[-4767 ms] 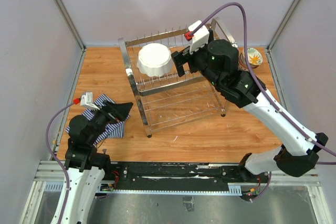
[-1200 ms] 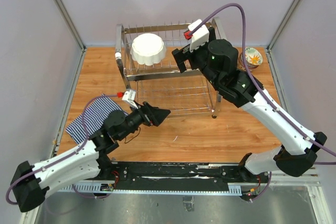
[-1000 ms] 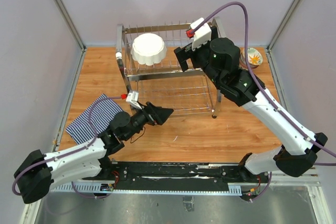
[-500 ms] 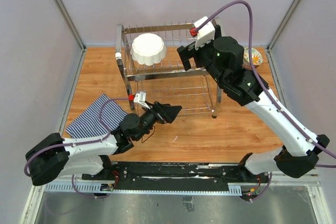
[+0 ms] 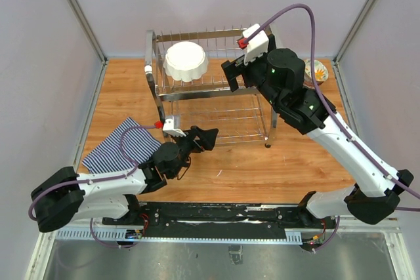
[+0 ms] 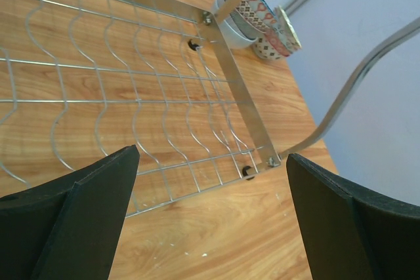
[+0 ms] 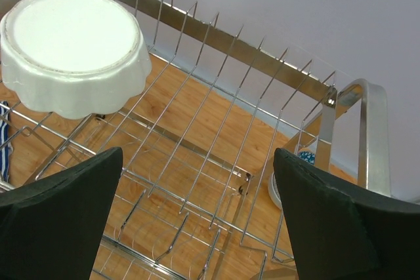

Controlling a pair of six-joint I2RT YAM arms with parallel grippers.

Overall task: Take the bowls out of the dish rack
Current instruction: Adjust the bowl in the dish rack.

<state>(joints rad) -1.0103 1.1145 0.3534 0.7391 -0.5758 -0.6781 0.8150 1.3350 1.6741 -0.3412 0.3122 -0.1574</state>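
The chrome dish rack (image 5: 216, 100) stands at the back middle of the wooden table. One large white bowl with a scalloped rim (image 5: 186, 61) lies upside down on its upper tier, left side; the right wrist view shows it (image 7: 72, 50) at top left. My right gripper (image 5: 231, 77) hovers open over the upper tier just right of that bowl, holding nothing. My left gripper (image 5: 207, 136) is open and low at the rack's front edge, over the lower tier wires (image 6: 131, 96). Other bowls (image 5: 317, 70) are stacked on the table right of the rack, and the stack (image 6: 259, 21) shows beyond the rack's far corner.
A blue-white striped cloth (image 5: 123, 147) lies flat at the front left. Grey walls close in the table on three sides. The rack's loop handle (image 6: 357, 77) curves up near the right wall. The purple cable (image 5: 308, 37) arcs over the right arm.
The left arm has stretched from the cloth toward the rack's front, its gripper now at the lower tier. The rack has been squared up toward the back. The right gripper shifted slightly right.
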